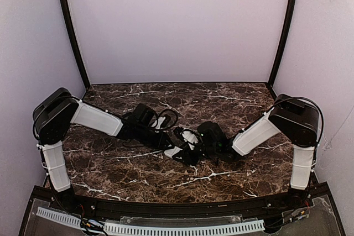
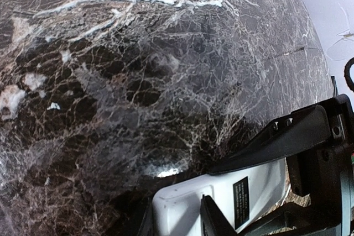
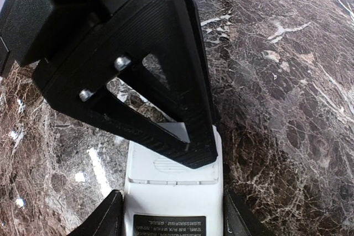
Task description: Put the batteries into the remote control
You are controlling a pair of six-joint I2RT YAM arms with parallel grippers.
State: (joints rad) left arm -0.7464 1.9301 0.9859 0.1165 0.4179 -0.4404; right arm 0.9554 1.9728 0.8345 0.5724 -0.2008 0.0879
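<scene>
Left wrist view: your left gripper (image 2: 208,184) is part open at the remote control (image 2: 251,183). The right gripper's black finger runs along its upper edge and your left fingertips sit at the bottom of the view, so the white body isn't pinched between them. You're looking at the plain white side with a small black label. The remote is low over the dark marble table (image 2: 138,81), but you can't tell from here whether it touches. Right wrist view: your right gripper (image 3: 171,196) has a finger on each long edge of the remote. Both pads look flush to the plastic, so read it as grasping. The white back faces the camera, showing a ribbed thumb patch, a seam across the body and a black label strip (image 3: 168,225) at the near end. The left gripper's finger, triangular with two screw heads, lies over the far end and hides it. Top view: both arms reach inward and meet at the middle of the table. The remote sits between the two grippers there, showing only as white patches among the black fingers. Finger state can't be judged from this view.
</scene>
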